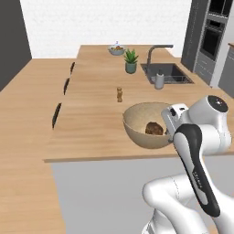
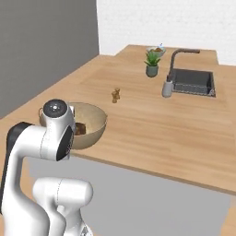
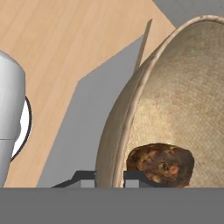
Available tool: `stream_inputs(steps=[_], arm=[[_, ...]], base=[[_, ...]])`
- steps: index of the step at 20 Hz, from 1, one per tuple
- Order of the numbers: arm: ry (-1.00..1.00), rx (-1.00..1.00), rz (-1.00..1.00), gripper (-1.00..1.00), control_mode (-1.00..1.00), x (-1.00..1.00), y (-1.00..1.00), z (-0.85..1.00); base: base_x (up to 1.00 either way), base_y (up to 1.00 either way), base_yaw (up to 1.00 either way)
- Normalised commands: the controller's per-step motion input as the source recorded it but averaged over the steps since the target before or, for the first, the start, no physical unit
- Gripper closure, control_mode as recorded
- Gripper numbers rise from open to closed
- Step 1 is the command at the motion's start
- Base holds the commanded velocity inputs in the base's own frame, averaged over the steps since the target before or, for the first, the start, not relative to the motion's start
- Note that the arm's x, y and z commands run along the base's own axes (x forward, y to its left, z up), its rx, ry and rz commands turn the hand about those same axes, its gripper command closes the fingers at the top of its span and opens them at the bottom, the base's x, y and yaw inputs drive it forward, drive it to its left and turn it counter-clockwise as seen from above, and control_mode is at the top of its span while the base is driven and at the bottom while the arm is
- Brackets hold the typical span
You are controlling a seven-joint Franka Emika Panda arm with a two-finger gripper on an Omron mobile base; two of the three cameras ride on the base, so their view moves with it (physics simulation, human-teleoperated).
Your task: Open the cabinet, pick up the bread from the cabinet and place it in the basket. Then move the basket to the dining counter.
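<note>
- The tool point(image 3: 109, 178) pinches the near rim of the basket point(image 1: 137, 123), with one finger inside the wall and one outside.
- The bread point(image 3: 160, 163) lies inside the basket, at its bottom, just beside the inner finger.
- The basket is held in the air at the near edge of the bench point(image 1: 96, 114), tilted a little.
- Farther on the bench stand a small brown figure point(image 1: 119, 94), a potted plant point(image 1: 131, 61) and a sink point(image 1: 167, 73).
</note>
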Motion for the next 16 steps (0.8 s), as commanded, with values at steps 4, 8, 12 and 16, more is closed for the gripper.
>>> stream_inputs(steps=[4,8,12,16], arm=[[0.0,0.0,0.0,1.0,1.0,0.0,0.0,0.0],[0.0,0.0,0.0,1.0,1.0,0.0,0.0,0.0],[0.0,0.0,0.0,1.0,1.0,0.0,0.0,0.0],[0.0,0.0,0.0,1.0,1.0,0.0,0.0,0.0]], base=[[0.52,1.0,-0.1],[0.35,0.99,-0.15],[0.29,0.78,-0.2],[0.52,0.47,-0.24]])
